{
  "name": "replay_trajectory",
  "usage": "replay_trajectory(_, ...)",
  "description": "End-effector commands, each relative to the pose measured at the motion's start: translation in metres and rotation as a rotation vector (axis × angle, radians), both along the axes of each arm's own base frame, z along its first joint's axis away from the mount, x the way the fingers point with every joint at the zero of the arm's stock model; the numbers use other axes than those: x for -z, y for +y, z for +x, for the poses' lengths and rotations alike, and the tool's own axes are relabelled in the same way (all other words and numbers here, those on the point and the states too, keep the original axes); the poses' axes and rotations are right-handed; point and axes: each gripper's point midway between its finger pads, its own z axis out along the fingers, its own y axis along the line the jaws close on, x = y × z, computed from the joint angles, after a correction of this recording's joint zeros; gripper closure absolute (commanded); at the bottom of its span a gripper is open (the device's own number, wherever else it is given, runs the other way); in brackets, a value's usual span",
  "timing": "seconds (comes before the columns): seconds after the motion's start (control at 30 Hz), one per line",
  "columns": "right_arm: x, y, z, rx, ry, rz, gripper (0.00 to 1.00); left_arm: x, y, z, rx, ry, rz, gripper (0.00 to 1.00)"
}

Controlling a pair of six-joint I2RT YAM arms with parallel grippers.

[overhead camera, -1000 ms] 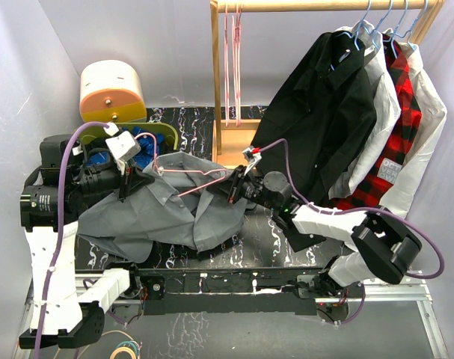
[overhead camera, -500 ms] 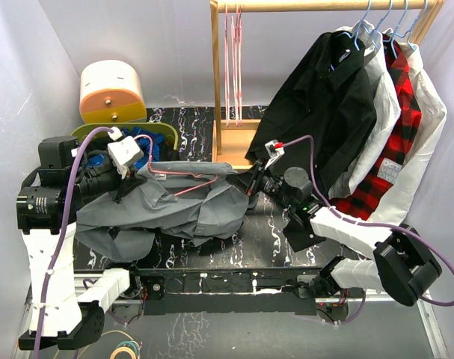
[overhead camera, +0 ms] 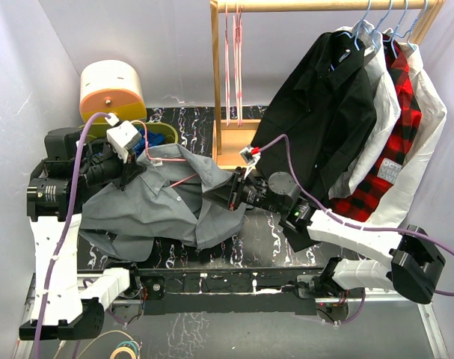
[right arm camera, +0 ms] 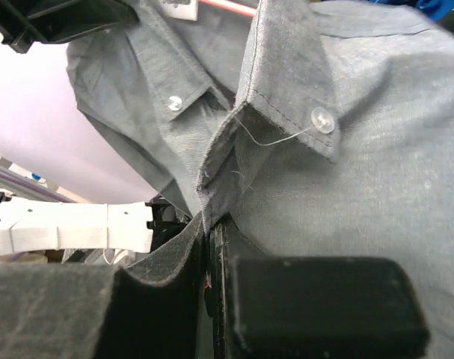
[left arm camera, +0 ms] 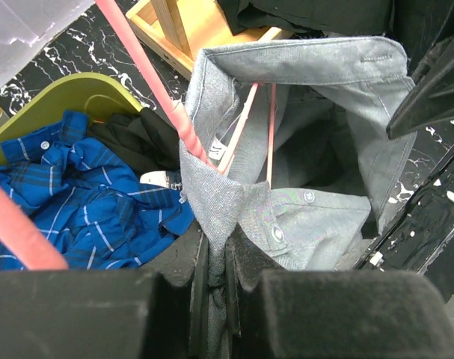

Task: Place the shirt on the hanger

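The grey shirt hangs bunched between my two grippers above the black table. My left gripper is shut on the shirt's collar edge. My right gripper is shut on the shirt's front edge by the collar. The thin pink hanger lies inside the shirt's neck opening; its bars show under the collar, and one thick pink bar crosses in front of the left wrist camera. The hanger's hook shows beside my left gripper.
A wooden rack stands at the back with spare pink hangers. A black shirt, a white one and a red plaid one hang at its right. A yellow-green bin holds a blue plaid garment.
My right gripper has risen with the shirt's edge. My left gripper has moved slightly. The shirt bunches more between them and the hanger has shifted left.
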Motion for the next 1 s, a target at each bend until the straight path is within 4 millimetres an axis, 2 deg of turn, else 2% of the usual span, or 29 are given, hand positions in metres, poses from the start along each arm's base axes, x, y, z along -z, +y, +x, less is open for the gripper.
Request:
replay_trajectory(0.0,-0.048,0.009,0.004,0.016,-0.045,0.14,0.92,-0.017,-0.003,0.007,-0.018,-0.034,-0.045,1.0)
replay_trajectory(0.1,-0.06,0.02,-0.002,-0.031,-0.057,0.171,0.92,-0.021,0.0,0.006,-0.03,-0.066,-0.037,1.0)
replay_trajectory(0.17,-0.057,0.032,-0.01,-0.086,-0.066,0.164,0.89,-0.027,-0.001,0.005,-0.039,-0.092,-0.051,1.0)
replay_trajectory(0.27,-0.048,0.038,-0.016,-0.123,-0.075,0.141,0.44,-0.043,-0.006,-0.002,-0.03,-0.176,-0.092,1.0)
replay_trajectory(0.33,-0.052,0.03,-0.022,-0.129,-0.156,0.136,0.05,-0.047,-0.01,-0.01,-0.008,-0.22,-0.113,1.0)
replay_trajectory(0.37,-0.051,0.024,-0.033,-0.165,-0.233,0.123,0.02,-0.044,-0.012,-0.014,0.006,-0.225,-0.116,1.0)
replay_trajectory(0.4,-0.045,0.02,-0.043,-0.213,-0.316,0.086,0.01,-0.039,-0.013,-0.017,0.015,-0.215,-0.118,1.0)
replay_trajectory(0.53,0.012,-0.014,-0.061,-0.243,-0.516,-0.123,0.02,-0.017,-0.019,-0.027,0.07,-0.131,-0.113,1.0)
replay_trajectory(0.63,0.045,-0.037,-0.093,-0.395,-0.68,-0.208,0.02,-0.001,-0.02,-0.029,0.113,-0.086,-0.082,1.0)
replay_trajectory(0.7,0.074,-0.046,-0.101,-0.535,-0.71,-0.368,0.02,0.013,-0.016,-0.027,0.123,-0.059,-0.043,1.0)
replay_trajectory(0.77,0.103,-0.062,-0.096,-0.597,-0.684,-0.562,0.02,0.022,-0.013,-0.023,0.114,-0.042,-0.022,1.0)
replay_trajectory(0.83,0.113,-0.079,-0.08,-0.544,-0.757,-0.696,0.02,0.024,-0.014,-0.024,0.13,-0.038,-0.014,1.0)
replay_trajectory(0.9,0.1,-0.09,-0.056,-0.412,-0.871,-0.745,0.0,0.024,-0.018,-0.029,0.177,-0.022,-0.017,1.0)
replay_trajectory(0.97,0.083,-0.099,-0.028,-0.315,-0.903,-0.732,0.01,0.026,-0.023,-0.038,0.228,0.024,-0.03,1.0)
